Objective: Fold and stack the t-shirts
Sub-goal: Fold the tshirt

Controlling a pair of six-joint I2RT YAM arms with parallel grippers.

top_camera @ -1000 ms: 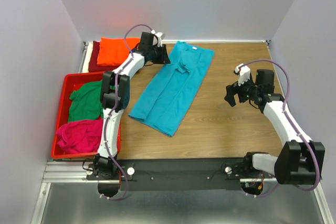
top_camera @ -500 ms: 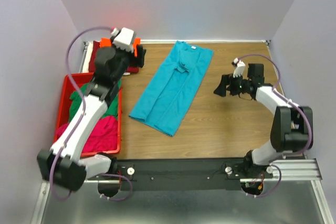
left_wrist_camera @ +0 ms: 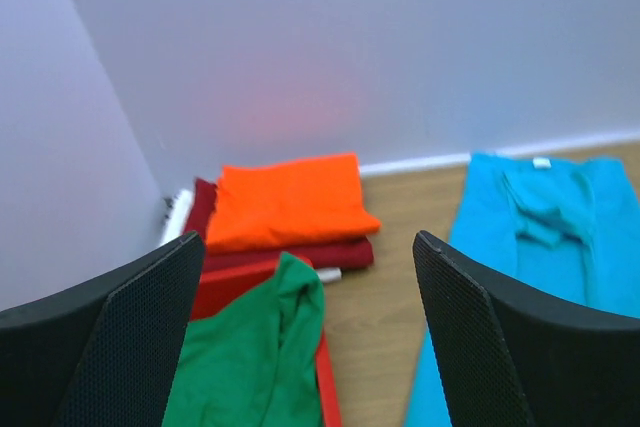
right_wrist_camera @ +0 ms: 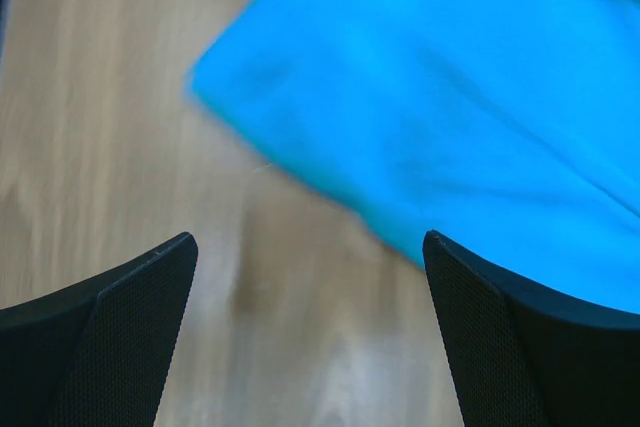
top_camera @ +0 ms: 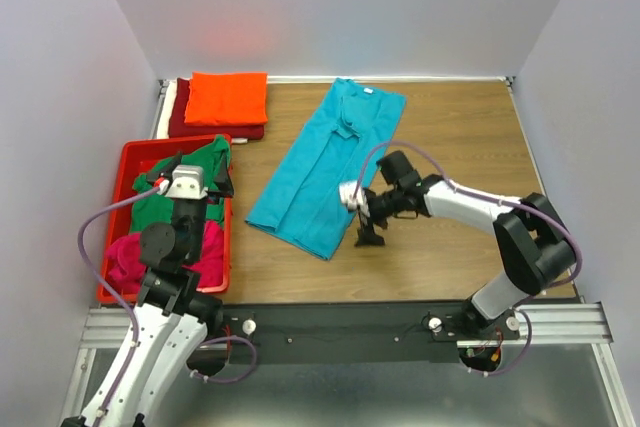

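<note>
Top external: the left gripper [left_wrist_camera: 305,247] has withdrawn over the crate [top_camera: 150,143] at the worktop's left edge, fingers wide and empty. The right gripper [right_wrist_camera: 310,242], equally wide and empty, has reached the turquoise shirt's [top_camera: 330,162] near edge, probably for the next fold.

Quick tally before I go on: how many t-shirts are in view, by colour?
turquoise t-shirt: 1
orange t-shirt: 1
dark red t-shirt: 1
green t-shirt: 1
magenta t-shirt: 1
Total: 5. A white edge under the stack shows too little to count.
</note>
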